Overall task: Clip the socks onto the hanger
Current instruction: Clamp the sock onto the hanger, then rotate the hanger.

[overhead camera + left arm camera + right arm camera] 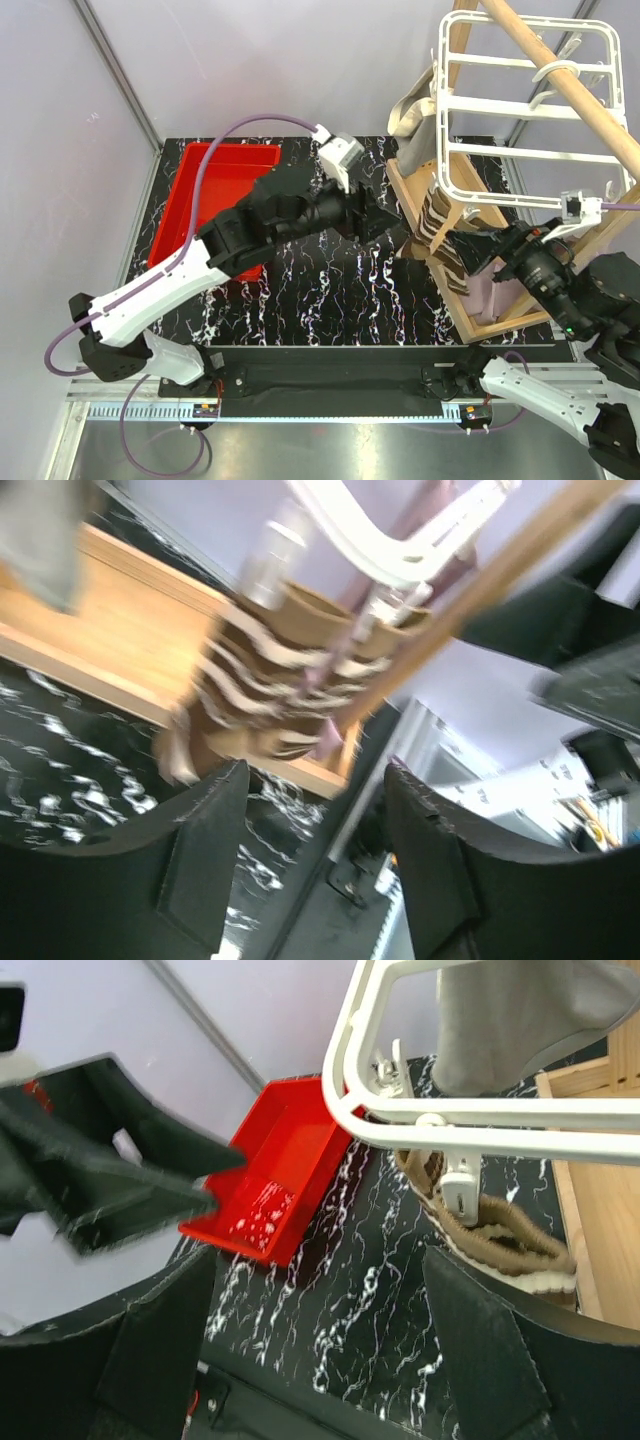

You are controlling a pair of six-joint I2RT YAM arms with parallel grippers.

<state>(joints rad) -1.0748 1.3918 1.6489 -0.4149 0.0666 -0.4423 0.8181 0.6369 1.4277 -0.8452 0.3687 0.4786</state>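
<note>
We look down on a black marbled table with a red tub at its far left. On the right, the hanger hangs from a wooden pole. A brown-and-cream striped sock dangles from a clip on its left edge, with a beige-grey sock farther back. The left gripper faces the striped sock, its jaws apart and empty. The right gripper, just near of the hanger, is likewise spread and holds nothing.

No readable text or labels

The pale ruled strip along the bottom edge of the top view bears fine tick marks, too small to read; both wrist views show no lettering.
</note>
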